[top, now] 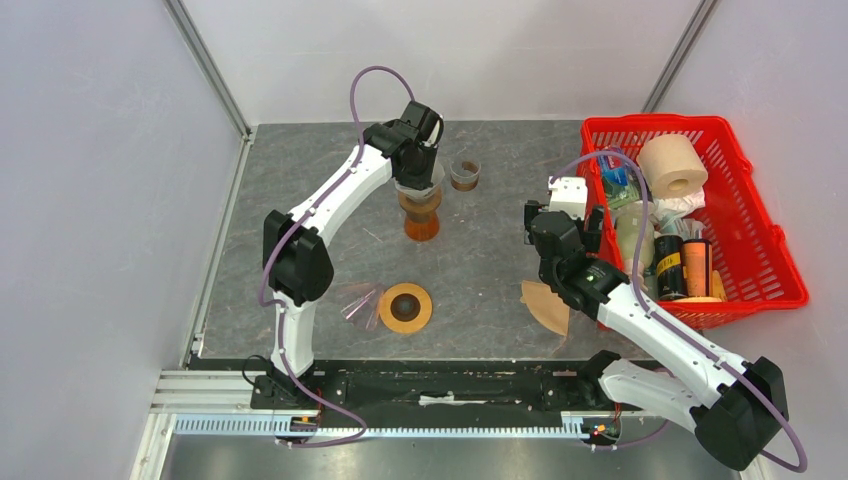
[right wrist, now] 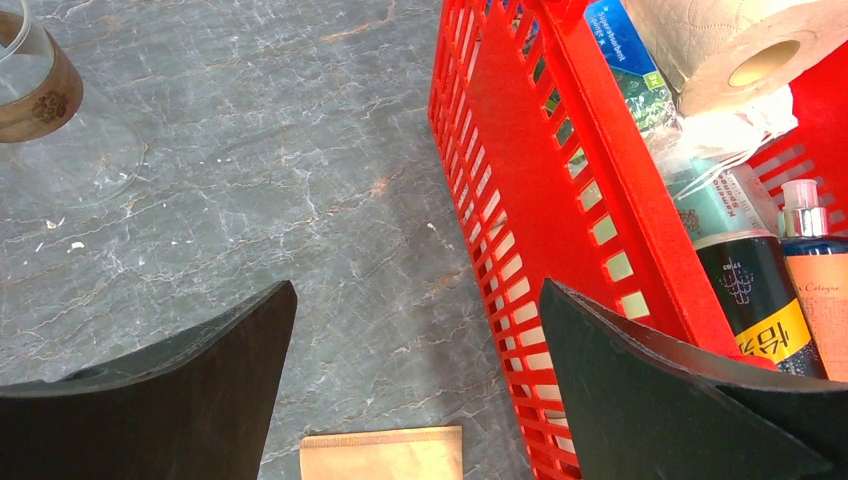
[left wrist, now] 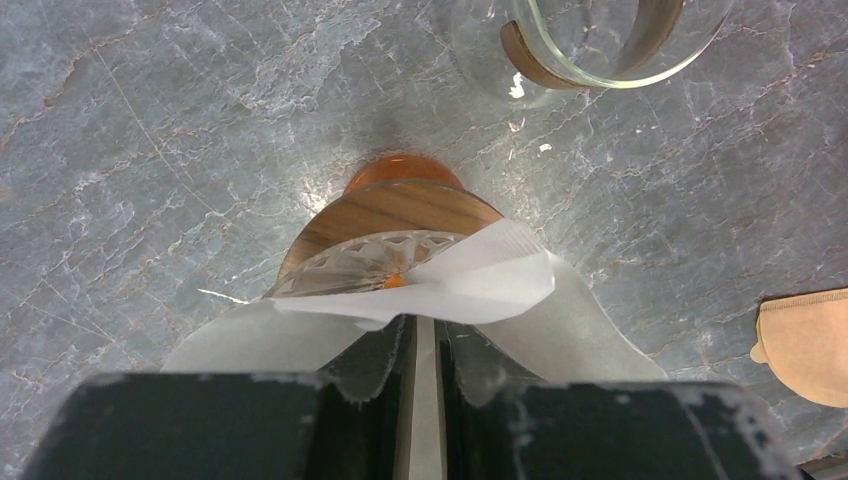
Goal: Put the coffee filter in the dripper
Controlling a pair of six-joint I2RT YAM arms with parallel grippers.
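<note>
on the grey marbled table, hemmed by pale walls, the left gripper narrowly pinched the white coffee filter over the dripper; the right gripper gaped wide near the red basket.

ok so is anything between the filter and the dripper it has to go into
Nothing visible does. The coffee filter, pinched in the left gripper, is right over the dripper, at its near rim. The small glass cup stands beyond it and a brown filter lies off to the side.
</note>
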